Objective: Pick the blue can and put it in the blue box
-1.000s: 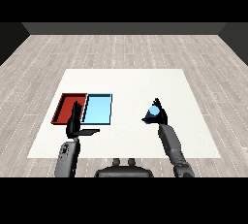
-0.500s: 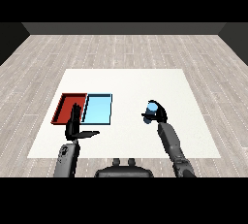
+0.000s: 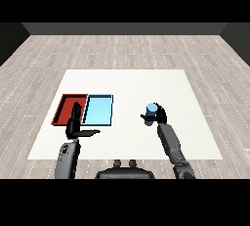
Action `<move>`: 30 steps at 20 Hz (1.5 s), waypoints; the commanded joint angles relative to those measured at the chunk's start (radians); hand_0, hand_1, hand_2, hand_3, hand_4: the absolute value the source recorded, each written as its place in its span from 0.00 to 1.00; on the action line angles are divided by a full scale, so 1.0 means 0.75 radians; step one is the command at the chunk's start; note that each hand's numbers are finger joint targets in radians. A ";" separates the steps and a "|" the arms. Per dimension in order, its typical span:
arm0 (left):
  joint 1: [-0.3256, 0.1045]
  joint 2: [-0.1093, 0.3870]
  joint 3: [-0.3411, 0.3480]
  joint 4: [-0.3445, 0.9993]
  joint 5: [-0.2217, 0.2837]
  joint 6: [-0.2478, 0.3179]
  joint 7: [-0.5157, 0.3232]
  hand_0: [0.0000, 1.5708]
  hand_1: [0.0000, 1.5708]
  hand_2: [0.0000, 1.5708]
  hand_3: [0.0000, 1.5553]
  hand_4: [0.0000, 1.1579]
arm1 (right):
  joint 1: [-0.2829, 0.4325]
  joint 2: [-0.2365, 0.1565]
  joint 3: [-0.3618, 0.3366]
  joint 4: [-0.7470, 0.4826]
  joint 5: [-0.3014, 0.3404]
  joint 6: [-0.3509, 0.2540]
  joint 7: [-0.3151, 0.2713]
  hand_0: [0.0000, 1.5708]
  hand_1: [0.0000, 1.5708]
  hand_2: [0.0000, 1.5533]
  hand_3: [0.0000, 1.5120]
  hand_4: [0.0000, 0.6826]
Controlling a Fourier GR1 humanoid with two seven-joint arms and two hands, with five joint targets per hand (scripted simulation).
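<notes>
A blue can (image 3: 152, 112) is held upright in the right hand (image 3: 159, 117), whose black fingers (image 3: 147, 118) are curled round its lower part from the right side. The can's pale blue top is seen above the hand. The can is positioned over the white table (image 3: 132, 83), right of the table's middle; whether its base touches the surface cannot be told, though it shows below the thumb. The grey right forearm (image 3: 169, 141) is seen rising from the lower right of the view toward the can.

The light blue tray (image 3: 98, 110) lies flat on the table to the left, well apart from the can, with open white surface between them. The red tray (image 3: 68, 105) is set just beside it on its left, their long edges touching or nearly so. Nothing is seen inside the light blue tray.

The left hand (image 3: 75, 129) is held at the near edge of the two trays, its fingers (image 3: 75, 115) straight and pointing away from the robot, overlapping the red tray's right part in the view, with the thumb (image 3: 92, 133) stretched out sideways to the right below the blue tray. Nothing is held in it. The grey left forearm (image 3: 67, 159) is seen below it, at the table's near edge.

A grey plank floor (image 3: 127, 49) surrounds the table.
</notes>
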 commanded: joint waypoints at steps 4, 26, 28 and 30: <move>0.038 0.017 0.000 -0.005 0.007 -0.036 -0.021 0.00 0.00 0.00 0.00 0.00 | 0.036 0.016 0.079 -0.164 0.087 -0.087 -0.039 0.92 0.92 0.95 0.89 0.71; -0.179 -0.066 -0.254 0.127 0.006 0.096 0.075 0.00 0.00 0.00 0.00 0.00 | 0.093 0.053 0.205 -0.633 0.115 -0.073 0.157 0.92 0.92 0.94 0.89 0.82; -0.176 -0.066 -0.280 0.070 0.026 0.100 0.144 0.00 0.00 0.00 0.00 0.00 | 0.049 0.069 0.252 -0.627 0.123 -0.112 0.198 0.92 0.92 0.94 0.89 0.82; -0.139 -0.066 -0.343 0.053 0.045 0.136 0.117 0.00 0.00 0.00 0.00 0.00 | 0.055 0.070 0.238 -0.608 0.101 -0.085 0.140 0.93 0.93 0.94 0.91 0.83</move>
